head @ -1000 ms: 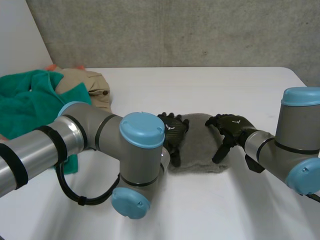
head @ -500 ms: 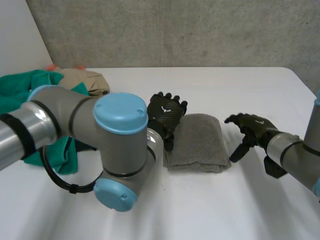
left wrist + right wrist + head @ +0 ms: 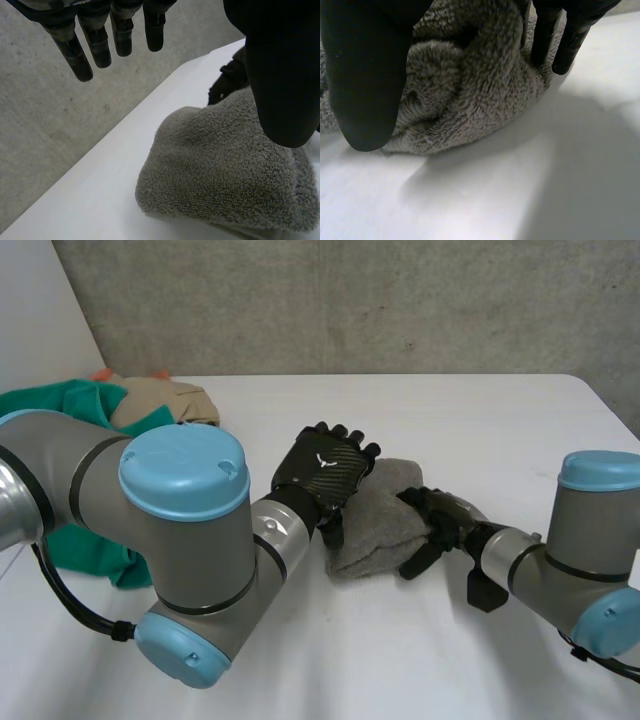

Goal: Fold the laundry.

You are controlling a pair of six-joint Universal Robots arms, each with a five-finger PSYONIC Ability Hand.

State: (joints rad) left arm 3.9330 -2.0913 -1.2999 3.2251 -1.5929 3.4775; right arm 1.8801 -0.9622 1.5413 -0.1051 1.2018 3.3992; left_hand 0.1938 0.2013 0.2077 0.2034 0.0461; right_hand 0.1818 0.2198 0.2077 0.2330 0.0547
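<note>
1. Folding is part done in the head view. One grey towel (image 3: pixel 380 525) lies in a small fold at centre frame on the white tabletop (image 3: pixel 450 420). The right hand (image 3: pixel 440 520) has its fingers open round the towel's bunched right edge. The left hand (image 3: pixel 325 468) hangs over the towel's left edge. At upper left, one green cloth (image 3: pixel 60 415) and one tan garment (image 3: pixel 165 400) sit heaped and unfolded, so most of the job looks to be left.
2. In the left wrist view, the left hand's fingers (image 3: pixel 100 45) are straight and spread above the towel (image 3: pixel 225 175), holding nothing. The right hand (image 3: pixel 230 80) is at the towel's far edge.
3. In the right wrist view, the towel (image 3: pixel 470 85) lies between the right hand's thumb (image 3: pixel 365 75) and fingers (image 3: pixel 570 40), and its underside rests on the tabletop (image 3: pixel 520 190).
</note>
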